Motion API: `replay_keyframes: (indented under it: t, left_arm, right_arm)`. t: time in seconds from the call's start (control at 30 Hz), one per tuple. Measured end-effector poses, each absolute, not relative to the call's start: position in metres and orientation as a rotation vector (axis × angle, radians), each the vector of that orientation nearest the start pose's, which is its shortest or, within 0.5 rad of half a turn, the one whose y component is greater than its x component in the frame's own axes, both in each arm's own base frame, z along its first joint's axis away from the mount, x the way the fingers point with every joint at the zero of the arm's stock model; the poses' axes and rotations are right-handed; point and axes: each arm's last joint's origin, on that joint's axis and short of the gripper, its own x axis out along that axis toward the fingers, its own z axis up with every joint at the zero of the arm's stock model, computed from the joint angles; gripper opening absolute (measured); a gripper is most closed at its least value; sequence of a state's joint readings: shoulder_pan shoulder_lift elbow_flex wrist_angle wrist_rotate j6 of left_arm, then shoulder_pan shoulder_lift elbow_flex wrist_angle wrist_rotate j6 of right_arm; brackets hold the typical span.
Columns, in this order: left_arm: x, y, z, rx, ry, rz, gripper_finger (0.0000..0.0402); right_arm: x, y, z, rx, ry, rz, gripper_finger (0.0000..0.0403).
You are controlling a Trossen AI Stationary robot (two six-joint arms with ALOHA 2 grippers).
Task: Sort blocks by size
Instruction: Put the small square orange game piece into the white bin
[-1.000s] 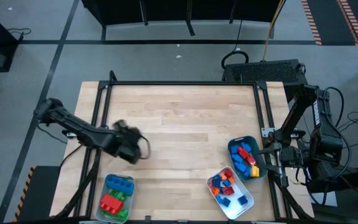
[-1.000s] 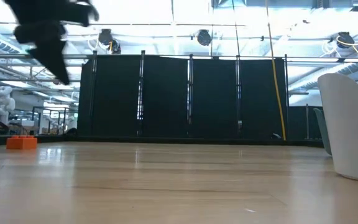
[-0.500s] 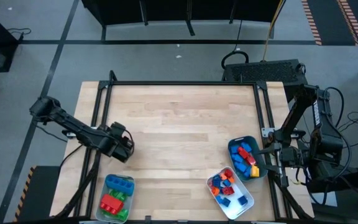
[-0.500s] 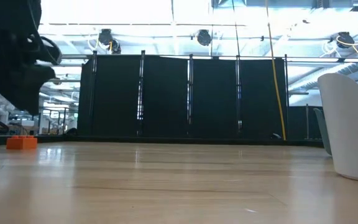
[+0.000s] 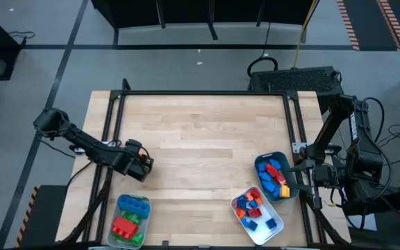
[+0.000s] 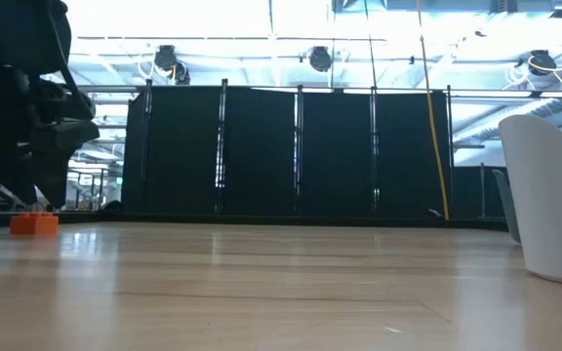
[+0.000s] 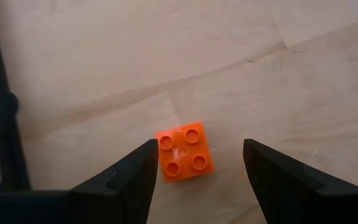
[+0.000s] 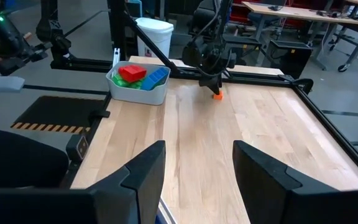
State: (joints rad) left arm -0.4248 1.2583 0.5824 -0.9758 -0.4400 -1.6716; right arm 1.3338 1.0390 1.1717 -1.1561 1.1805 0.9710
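One orange block, square with four studs, lies flat on the wooden table near its left edge; it also shows in the low view and the right wrist view. My left gripper hangs open just over it, pointing steeply down, one finger on either side of the block, and shows from above too. My right gripper stands open and empty, raised at the table's right edge beside the teal tray. The other blocks lie in three trays.
A pale tray with green, red and blue blocks stands at the near left. The teal tray and a white tray, both with red, blue and orange blocks, stand at the near right. A black frame borders the table.
My left gripper has sunk toward the orange block and drawn toward the table's left edge, rolling about its own axis as it came down. Its fingers now straddle the block. The block has not moved.
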Motion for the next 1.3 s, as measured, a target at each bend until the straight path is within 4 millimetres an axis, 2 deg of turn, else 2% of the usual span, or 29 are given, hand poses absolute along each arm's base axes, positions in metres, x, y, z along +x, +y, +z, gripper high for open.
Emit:
replay_keyframes:
  t: [0.23,0.67,0.77,0.9,1.07,1.17,1.3]
  left_arm:
    - [0.146,-0.052,0.145,-0.655,0.996,1.210,0.0236]
    - [0.160,-0.058,0.119,-0.624,1.031,1.273,0.0233]
    - [0.160,-0.059,0.117,-0.620,1.033,1.276,0.0211]
    - [0.162,-0.059,0.117,-0.618,1.024,1.273,0.0147]
    - [0.165,-0.060,0.120,-0.616,1.019,1.267,0.0141]
    - [0.175,-0.064,0.125,-0.618,0.994,1.217,0.0141]
    - [0.210,-0.075,0.145,-0.595,0.803,1.012,0.0141]
  right_arm:
    - [0.065,0.154,0.354,-0.039,0.335,-0.022,0.0171]
    - [0.066,0.160,0.350,-0.063,0.342,-0.025,0.0171]
    - [0.066,0.160,0.350,-0.063,0.342,-0.024,0.0171]
    - [0.066,0.160,0.350,-0.063,0.343,-0.024,0.0171]
    - [0.066,0.160,0.350,-0.063,0.343,-0.024,0.0171]
    - [0.066,0.160,0.350,-0.064,0.343,-0.024,0.0171]
    - [0.066,0.160,0.350,-0.063,0.342,-0.025,0.0171]
